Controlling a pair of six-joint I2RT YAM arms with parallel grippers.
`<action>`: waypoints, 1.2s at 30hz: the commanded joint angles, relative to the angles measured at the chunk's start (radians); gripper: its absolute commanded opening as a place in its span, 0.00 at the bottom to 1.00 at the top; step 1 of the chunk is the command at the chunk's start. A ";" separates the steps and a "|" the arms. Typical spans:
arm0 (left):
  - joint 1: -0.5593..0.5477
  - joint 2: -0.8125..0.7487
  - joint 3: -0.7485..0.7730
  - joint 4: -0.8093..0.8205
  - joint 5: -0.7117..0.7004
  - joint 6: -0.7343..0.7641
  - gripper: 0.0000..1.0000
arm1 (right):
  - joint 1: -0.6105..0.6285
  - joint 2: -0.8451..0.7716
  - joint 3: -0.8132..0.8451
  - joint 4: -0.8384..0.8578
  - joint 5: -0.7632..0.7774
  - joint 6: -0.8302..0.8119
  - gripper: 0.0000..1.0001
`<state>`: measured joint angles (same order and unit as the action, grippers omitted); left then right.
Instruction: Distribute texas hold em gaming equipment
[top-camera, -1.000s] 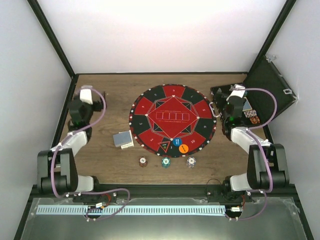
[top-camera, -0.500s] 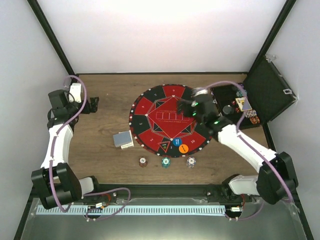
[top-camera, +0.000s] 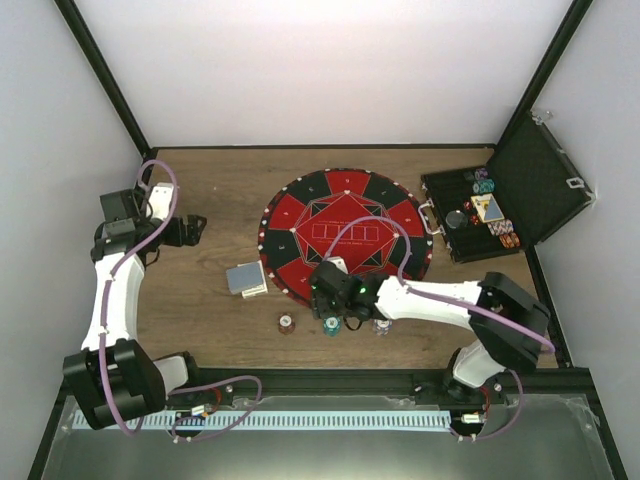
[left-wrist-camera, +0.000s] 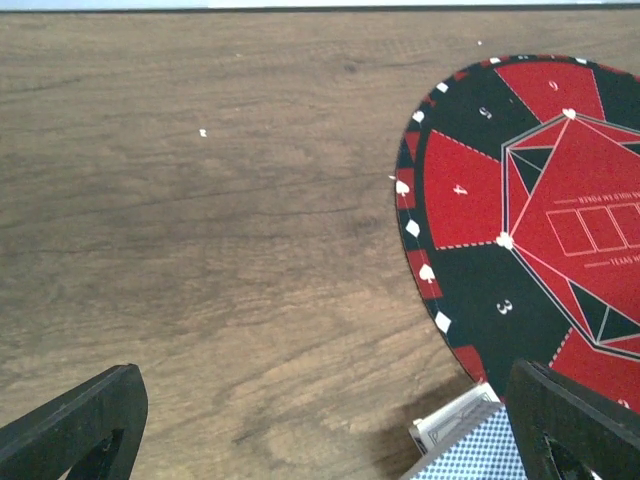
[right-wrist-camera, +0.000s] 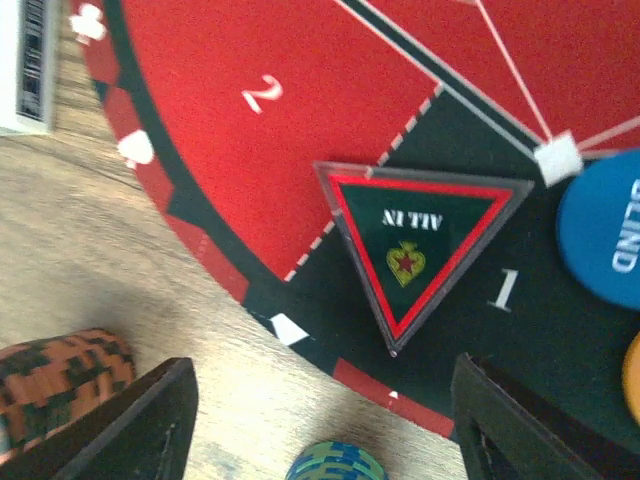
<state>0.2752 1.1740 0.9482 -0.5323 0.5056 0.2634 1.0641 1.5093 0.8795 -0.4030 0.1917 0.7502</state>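
OK, your R fingers (right-wrist-camera: 322, 385) hang low over the near-left rim of the round red-and-black mat (top-camera: 345, 215), set apart w/ nothing gripped. In the R wrist view the triangular ALL IN marker (right-wrist-camera: 420, 245) lies on the mat just ahead of them, by the numeral 1. The blue chip (right-wrist-camera: 605, 235) sits on the mat beside it, and a sliver of the orange chip (right-wrist-camera: 633, 375) shows at the frame edge below that.

Off the mat, on the desk (top-camera: 210, 320), the red chip stack (right-wrist-camera: 60, 385) is just outside one finger. The teal chip stack (right-wrist-camera: 335, 462) shows in the gap btw the two, at the bottom of the view. From above, those two and the white chip stack (top-camera: 381, 327) make a row along the mat's near edge, w/ the R arm crossing above the white one.

The card deck (top-camera: 246, 279), blue-grey back up, lies on the desk just beside the mat's left edge. Your L fingers (top-camera: 190, 228) are spread wide, holding nothing, over bare desk at left, near the deck. The black case (top-camera: 540, 180) stands lid-up at far right w/ more chips and cards inside.
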 joint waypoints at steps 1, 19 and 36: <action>0.004 -0.019 0.037 -0.079 0.029 0.038 1.00 | 0.004 0.059 0.010 -0.040 -0.008 0.058 0.69; 0.004 -0.036 0.065 -0.130 0.056 0.081 1.00 | -0.059 0.231 0.125 -0.066 -0.001 -0.037 0.51; 0.004 -0.024 0.084 -0.167 0.093 0.090 1.00 | -0.101 0.488 0.415 -0.072 -0.006 -0.196 0.35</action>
<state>0.2752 1.1580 1.0065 -0.6762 0.5785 0.3443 0.9852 1.8957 1.1904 -0.5201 0.2062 0.6167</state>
